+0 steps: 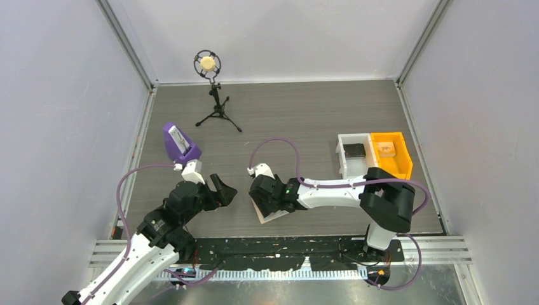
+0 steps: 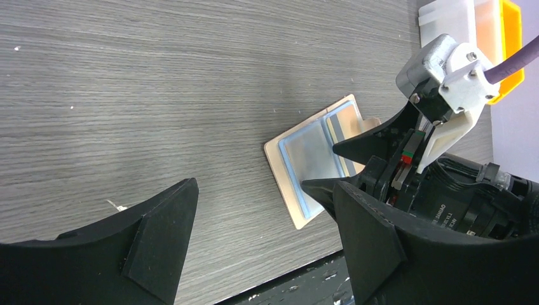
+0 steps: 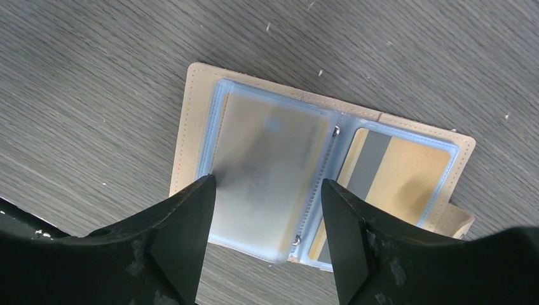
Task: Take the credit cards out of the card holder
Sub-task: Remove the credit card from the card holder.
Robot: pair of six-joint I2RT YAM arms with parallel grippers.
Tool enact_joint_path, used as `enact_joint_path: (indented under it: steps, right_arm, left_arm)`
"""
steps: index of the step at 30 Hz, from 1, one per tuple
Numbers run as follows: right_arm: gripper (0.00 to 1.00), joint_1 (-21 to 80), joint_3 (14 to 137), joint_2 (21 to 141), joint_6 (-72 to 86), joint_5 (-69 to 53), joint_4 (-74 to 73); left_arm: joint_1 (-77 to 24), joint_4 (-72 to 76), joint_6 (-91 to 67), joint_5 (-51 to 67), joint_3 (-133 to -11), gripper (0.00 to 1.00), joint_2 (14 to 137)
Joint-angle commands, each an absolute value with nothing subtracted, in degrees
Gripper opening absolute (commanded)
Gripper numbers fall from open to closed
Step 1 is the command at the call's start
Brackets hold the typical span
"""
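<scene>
The holder (image 3: 183, 140) lies open at the table's near middle, under the right gripper (image 3: 267, 184), whose jaws are spread and hold nothing. The left gripper (image 2: 264, 190), also spread and empty, hovers just left of it. It is probably best to pin the tan cover with one gripper and draw the card (image 3: 407, 171) from its sleeve with the other. Count: one holder and one card clearly seen; the cloudy sleeve (image 3: 273, 127) may hide another.

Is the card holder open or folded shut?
Open. The card holder lies spread flat, its blue sleeves facing up, with a yellow card in one sleeve.
</scene>
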State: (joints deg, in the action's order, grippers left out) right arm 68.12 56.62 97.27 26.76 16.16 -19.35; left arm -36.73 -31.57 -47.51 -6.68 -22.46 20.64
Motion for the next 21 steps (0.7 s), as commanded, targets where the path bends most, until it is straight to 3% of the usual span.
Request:
enact_joint_path:
  steps: [1, 21]
  right_arm:
    - [0.69, 69.15, 58.51, 98.09, 26.04, 18.79, -20.23]
    - [0.69, 69.87, 57.96, 94.07, 27.02, 18.44, -21.00]
  left_arm:
    - [-36.56, -30.19, -47.62, -8.14, -23.24, 0.81, 20.75]
    - [-36.52, -28.84, -48.87, -7.51, -23.64, 0.80, 21.89]
